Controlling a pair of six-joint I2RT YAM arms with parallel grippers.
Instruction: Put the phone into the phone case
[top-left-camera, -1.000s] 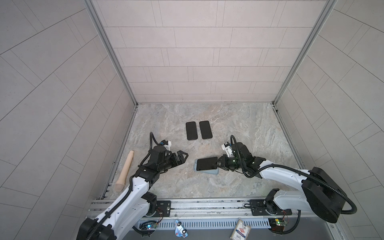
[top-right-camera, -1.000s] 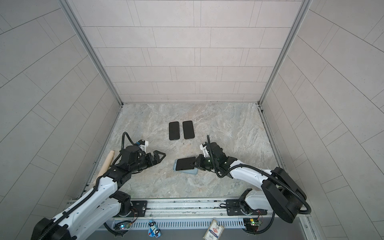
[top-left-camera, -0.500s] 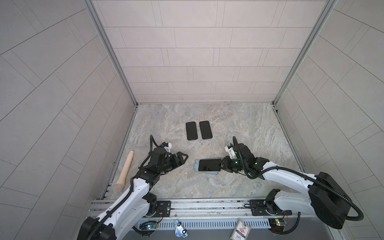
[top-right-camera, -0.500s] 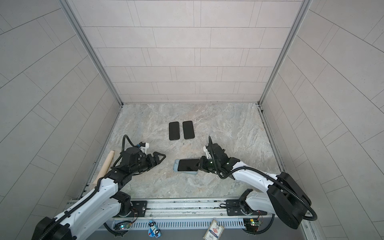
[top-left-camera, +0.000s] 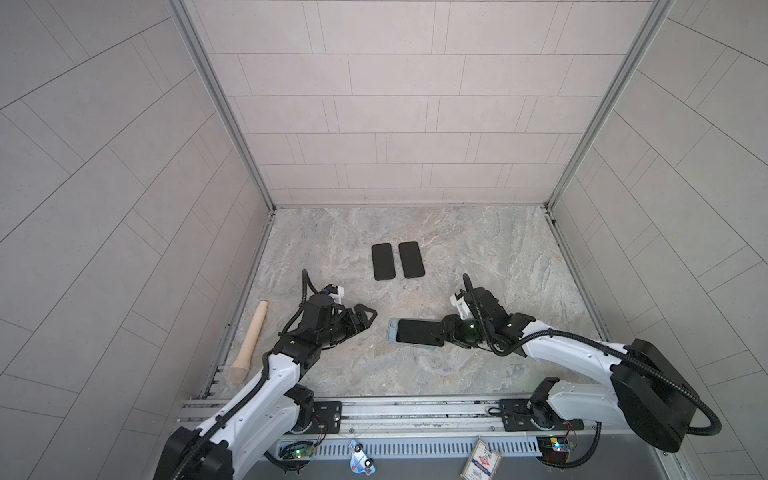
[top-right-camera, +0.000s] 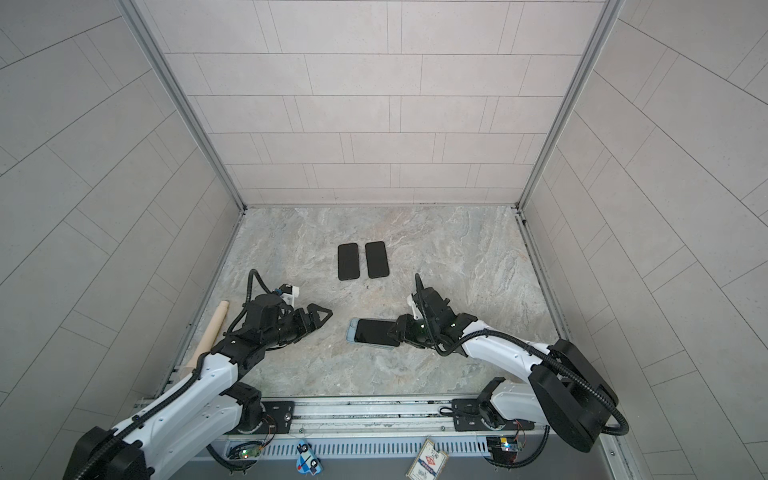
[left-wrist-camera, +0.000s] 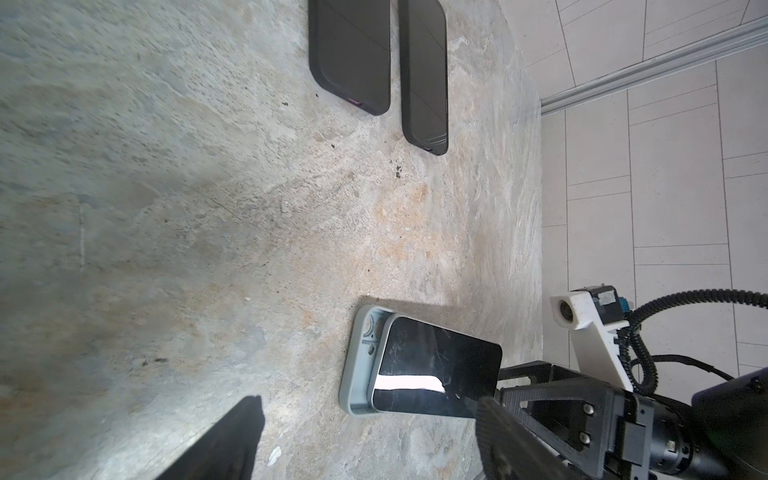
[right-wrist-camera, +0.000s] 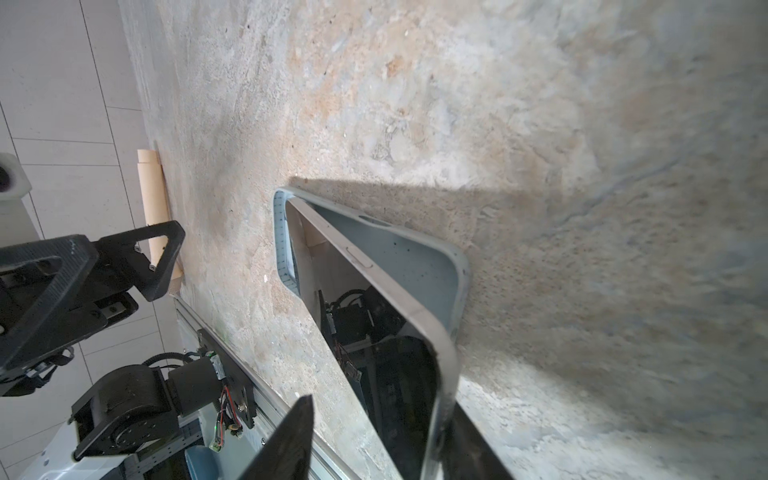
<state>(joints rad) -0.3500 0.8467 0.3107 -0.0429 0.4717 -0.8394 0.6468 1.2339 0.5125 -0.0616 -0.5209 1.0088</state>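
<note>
The black phone (top-left-camera: 417, 331) lies on the light blue-grey phone case (top-left-camera: 392, 330) at front centre of the stone floor. It is shifted toward the right, so the case's camera end (left-wrist-camera: 365, 332) stays uncovered. In the right wrist view the phone (right-wrist-camera: 395, 332) tilts out of the case (right-wrist-camera: 399, 249) at its near end. My right gripper (top-left-camera: 444, 329) is at that end, open, with one finger (right-wrist-camera: 291, 436) clear of the phone and the other beside its edge. My left gripper (top-left-camera: 368, 320) is open and empty, a short way left of the case.
Two black phone-sized slabs (top-left-camera: 382, 262) (top-left-camera: 411, 259) lie side by side behind the work spot. A wooden handle (top-left-camera: 249, 340) rests along the left rail. Tiled walls close in three sides, and a metal rail (top-left-camera: 415, 409) runs along the front.
The right gripper has turned the phone more nearly in line with the case. The left gripper has barely moved.
</note>
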